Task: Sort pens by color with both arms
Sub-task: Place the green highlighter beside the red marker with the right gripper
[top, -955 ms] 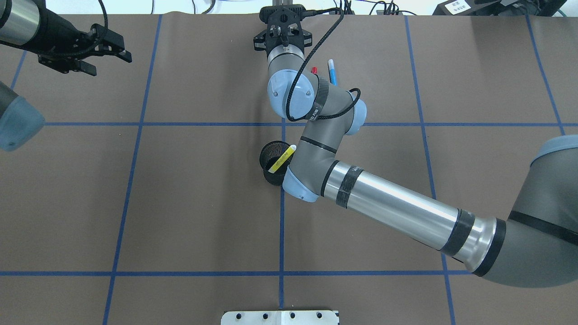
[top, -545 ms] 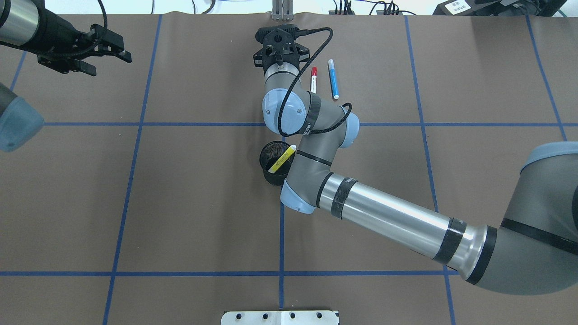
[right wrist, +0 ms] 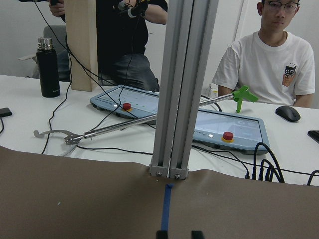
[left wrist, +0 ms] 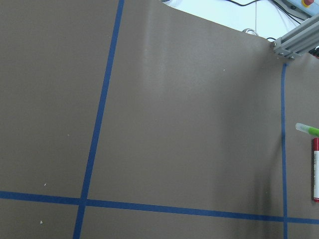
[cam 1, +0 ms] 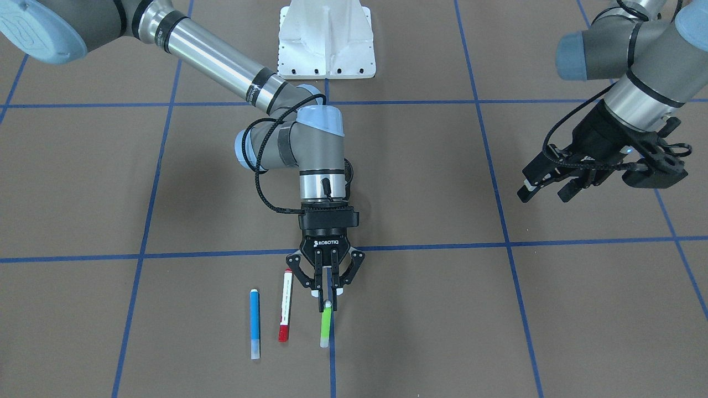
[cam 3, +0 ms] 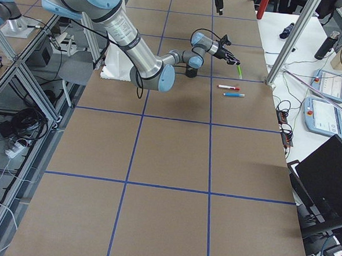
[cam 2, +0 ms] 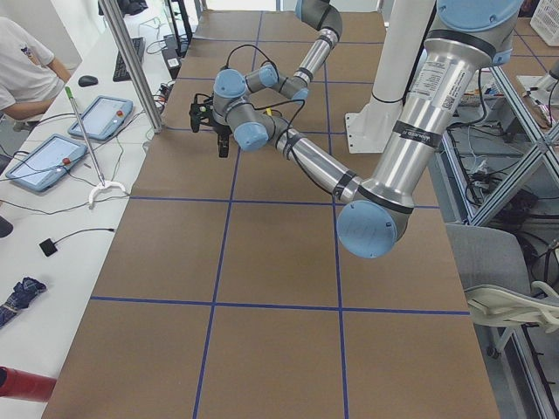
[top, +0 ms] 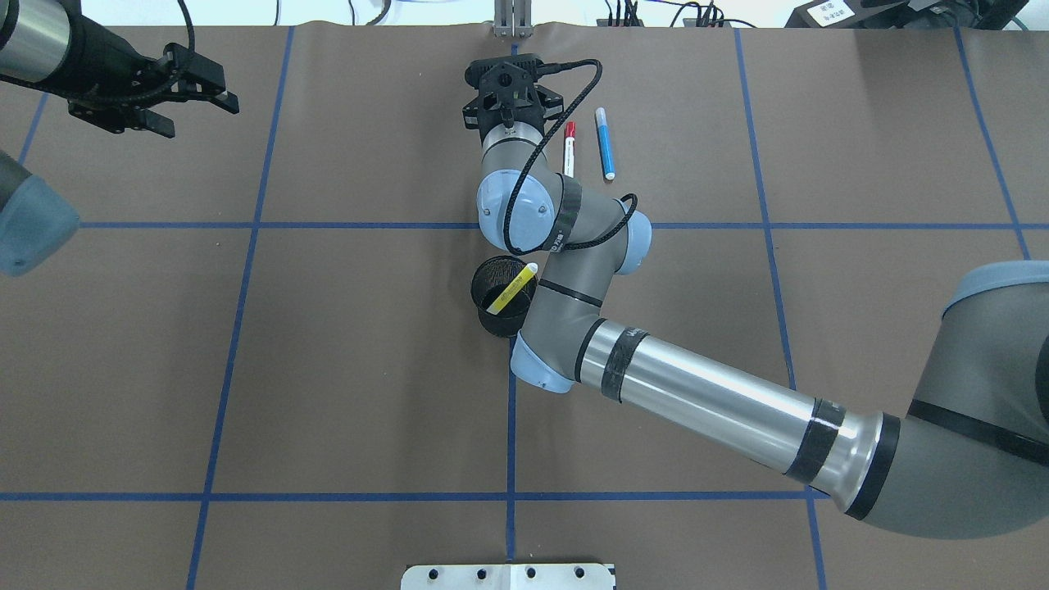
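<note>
My right gripper is shut on the pale end of the lime green pen near the table's far edge. The pen hangs tilted in the exterior right view. In the overhead view the right gripper hides it. The red-capped white pen and the blue pen lie side by side just beside that gripper. The yellow pen leans in the black mesh cup. My left gripper is open and empty, hovering far off at my left.
An aluminium post stands at the far edge just beyond my right gripper. Operators and tablets are behind it. The white pedestal base is at the near edge. Blue tape lines grid the brown table cover.
My right wrist pulled back from the far edge and lowered, uncovering the red pen, then nearly stopped. The left arm has not moved.
</note>
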You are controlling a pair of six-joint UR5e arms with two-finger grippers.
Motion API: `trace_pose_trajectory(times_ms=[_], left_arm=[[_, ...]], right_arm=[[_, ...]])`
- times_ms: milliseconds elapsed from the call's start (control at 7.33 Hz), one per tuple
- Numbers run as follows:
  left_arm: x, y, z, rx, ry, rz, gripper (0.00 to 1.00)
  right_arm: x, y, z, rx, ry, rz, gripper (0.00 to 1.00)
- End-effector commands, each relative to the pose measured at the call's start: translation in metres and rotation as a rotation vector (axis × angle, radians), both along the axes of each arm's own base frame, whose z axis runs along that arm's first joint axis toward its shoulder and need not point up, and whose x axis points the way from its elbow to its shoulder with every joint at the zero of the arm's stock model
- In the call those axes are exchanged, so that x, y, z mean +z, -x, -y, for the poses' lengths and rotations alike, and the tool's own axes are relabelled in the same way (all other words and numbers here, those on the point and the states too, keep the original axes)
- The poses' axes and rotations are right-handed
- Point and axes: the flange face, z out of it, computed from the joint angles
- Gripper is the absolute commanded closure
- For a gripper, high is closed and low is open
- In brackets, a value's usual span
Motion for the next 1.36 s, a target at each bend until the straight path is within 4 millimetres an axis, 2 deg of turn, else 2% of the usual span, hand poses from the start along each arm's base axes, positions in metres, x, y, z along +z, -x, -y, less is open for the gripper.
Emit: trace_pose_trajectory(times_ms=[0, 136, 273, 409, 682, 818, 955, 1091, 1227], left_arm=[[-0.001, 0.0, 0.0, -0.001, -0.001, -0.001, 0.01], [-0.002, 0.0, 0.0, -0.001, -0.002, -0.002, 0.01], [-0.002, 0.0, 0.0, -0.001, -0.002, -0.002, 0.01], [-0.002, 0.0, 0.0, -0.003, -0.001, -0.001, 0.01], [-0.004, -0.004, 0.0, -0.016, 0.039, -0.015, 0.01], [-0.012, -0.006, 0.0, -0.038, 0.08, -0.037, 0.01], [-0.023, -0.017, -0.002, -0.048, 0.115, -0.061, 0.01], [-0.033, -0.034, -0.005, -0.041, 0.155, -0.06, 0.01], [-0.057, -0.047, -0.003, -0.032, 0.194, -0.032, 0.01]], right_arm=[[0.004, -0.001, -0.008, -0.005, -0.007, 0.005, 0.42], [0.014, -0.01, -0.024, -0.012, -0.02, 0.02, 0.01], [0.023, -0.016, -0.041, -0.038, -0.036, 0.005, 0.0], [0.013, -0.015, -0.06, -0.069, -0.066, -0.007, 0.0], [0.01, -0.048, -0.085, -0.123, -0.09, 0.058, 0.0], [0.015, -0.055, -0.089, -0.195, -0.068, 0.082, 0.0], [0.037, -0.082, -0.082, -0.259, -0.036, 0.098, 0.0], [0.066, -0.124, -0.075, -0.328, 0.003, 0.112, 0.0], [0.085, -0.159, -0.071, -0.377, 0.032, 0.125, 0.0]])
